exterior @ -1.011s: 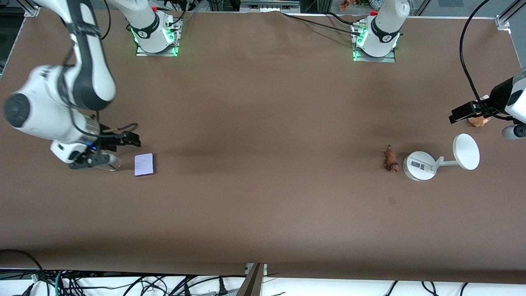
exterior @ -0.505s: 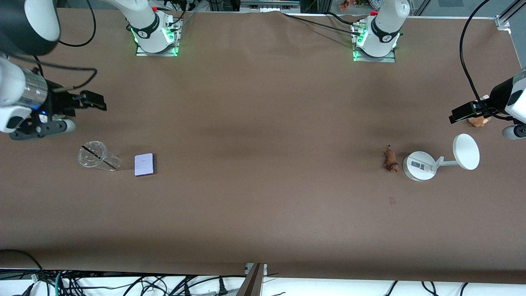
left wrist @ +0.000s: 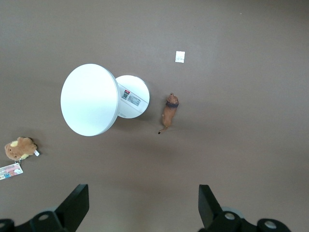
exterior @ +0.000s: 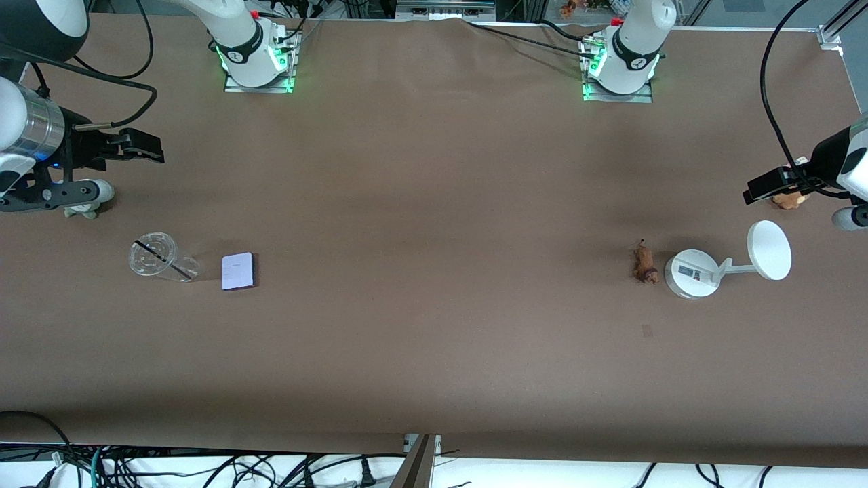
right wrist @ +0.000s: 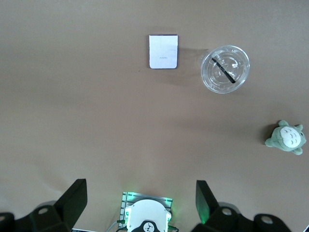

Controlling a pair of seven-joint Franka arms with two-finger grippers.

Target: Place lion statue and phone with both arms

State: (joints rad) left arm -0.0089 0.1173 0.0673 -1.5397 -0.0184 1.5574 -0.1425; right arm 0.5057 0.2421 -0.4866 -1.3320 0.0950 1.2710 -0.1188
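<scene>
Both items lie on the worktop, neither one held.
My right end effector (right wrist: 140,205) hangs open above the grey-green plush; the flat pale lavender phone (exterior: 238,271) lies beside the clear plastic cup (exterior: 154,256). My left end effector (left wrist: 144,208) waits open; the tiny orange-brown lion statue (exterior: 644,263) sits beside the white round-based stand (exterior: 693,273). Placing looks finished.
</scene>
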